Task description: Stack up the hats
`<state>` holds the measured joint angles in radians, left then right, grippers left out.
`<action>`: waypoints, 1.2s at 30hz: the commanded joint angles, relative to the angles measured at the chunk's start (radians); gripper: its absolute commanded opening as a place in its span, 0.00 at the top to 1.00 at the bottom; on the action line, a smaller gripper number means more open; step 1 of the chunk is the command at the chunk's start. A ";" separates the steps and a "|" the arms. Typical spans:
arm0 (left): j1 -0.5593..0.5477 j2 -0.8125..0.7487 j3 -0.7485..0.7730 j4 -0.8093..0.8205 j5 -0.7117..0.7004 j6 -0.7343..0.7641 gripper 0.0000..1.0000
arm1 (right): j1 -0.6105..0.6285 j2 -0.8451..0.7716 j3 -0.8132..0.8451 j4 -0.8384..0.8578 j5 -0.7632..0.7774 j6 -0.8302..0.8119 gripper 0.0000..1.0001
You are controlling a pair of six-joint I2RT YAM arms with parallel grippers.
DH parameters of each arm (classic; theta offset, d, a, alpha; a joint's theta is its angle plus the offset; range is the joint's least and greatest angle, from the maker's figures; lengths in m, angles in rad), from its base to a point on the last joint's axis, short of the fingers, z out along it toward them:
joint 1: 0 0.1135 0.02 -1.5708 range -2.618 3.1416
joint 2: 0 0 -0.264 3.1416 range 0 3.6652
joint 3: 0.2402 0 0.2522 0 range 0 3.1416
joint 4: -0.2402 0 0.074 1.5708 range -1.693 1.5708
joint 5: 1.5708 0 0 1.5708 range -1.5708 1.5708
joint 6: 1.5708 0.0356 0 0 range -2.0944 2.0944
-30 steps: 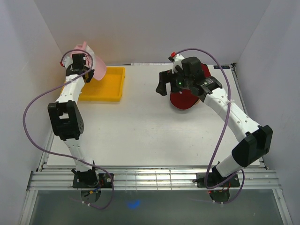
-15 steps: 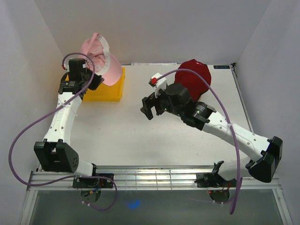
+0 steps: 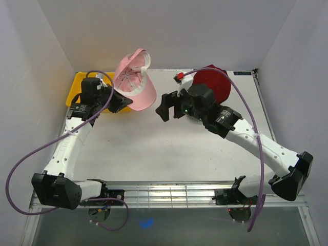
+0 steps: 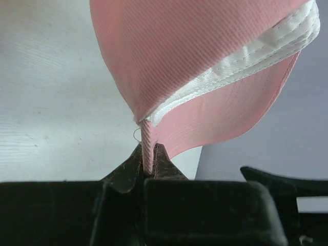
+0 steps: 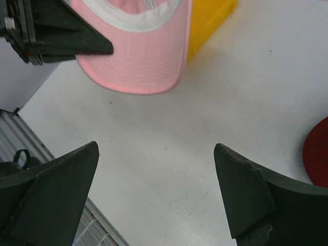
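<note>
Up high, left jaws pinch pink hat [image 3: 136, 82] edge, left arm [image 3: 65, 146] stretched inward; right jaws wide, empty, facing hat

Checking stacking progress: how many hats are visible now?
2. The pink hat hangs pinched in the left gripper beside the yellow tray; the dark red hat sits far right, behind the right arm. More may be hidden under it.

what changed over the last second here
The left tool, shut on the pink hat, carried it right, from above the yellow tray toward the middle. The right tool, open and empty, swung left, away from the red hat, to face the pink hat. The red hat and yellow tray stayed put.
</note>
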<state>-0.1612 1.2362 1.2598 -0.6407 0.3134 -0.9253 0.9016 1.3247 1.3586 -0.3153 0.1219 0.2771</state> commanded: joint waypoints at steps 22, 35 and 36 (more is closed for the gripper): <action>-0.064 0.032 -0.221 0.398 0.520 -0.205 1.00 | -0.216 0.054 0.148 -0.048 -0.295 0.174 0.02; -0.121 0.008 -0.246 0.308 0.503 -0.103 1.00 | -0.217 0.171 0.344 -0.272 -0.128 0.111 0.07; -0.124 0.003 -0.252 0.306 0.503 -0.102 1.00 | -0.217 0.180 0.350 -0.280 -0.126 0.111 0.08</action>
<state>-0.2745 1.2892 1.0180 -0.3386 0.7982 -1.0641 0.6819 1.4841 1.6592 -0.5369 -0.0570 0.4072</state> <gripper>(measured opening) 0.090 0.931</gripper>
